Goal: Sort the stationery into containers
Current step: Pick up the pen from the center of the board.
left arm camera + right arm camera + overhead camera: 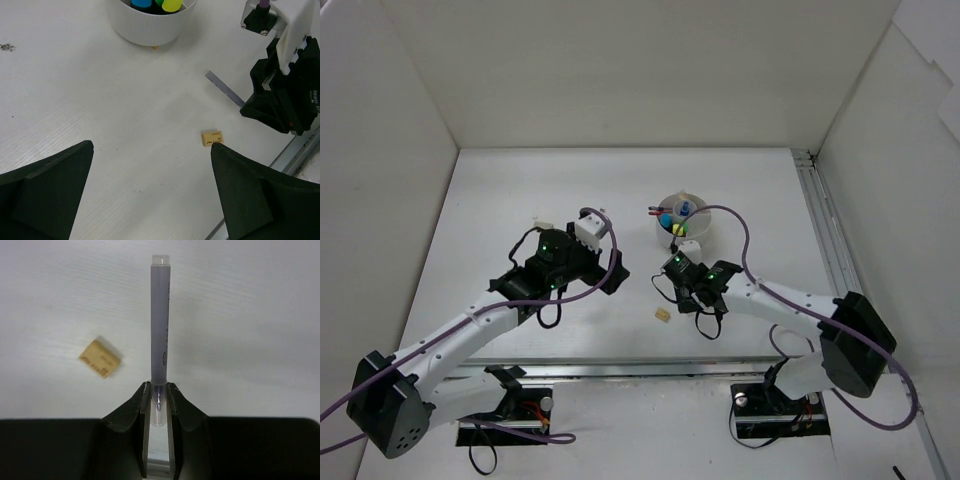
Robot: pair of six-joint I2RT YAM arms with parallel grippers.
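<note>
The white bench (520,190) carries the round white organizer (150,27). The left wrist view cuts off its top, so only the blue, green and yellow highlighter caps (171,5) show. The left claw (152,147) hangs wide open above the bench and holds nothing. The right claw (159,387), near the organizer, is clamped on one end of a thin grey pen (160,315). Whether the pen is clear of the bench cannot be told. A small beige eraser (100,358) lies loose beside the pen, not touching it.
</note>
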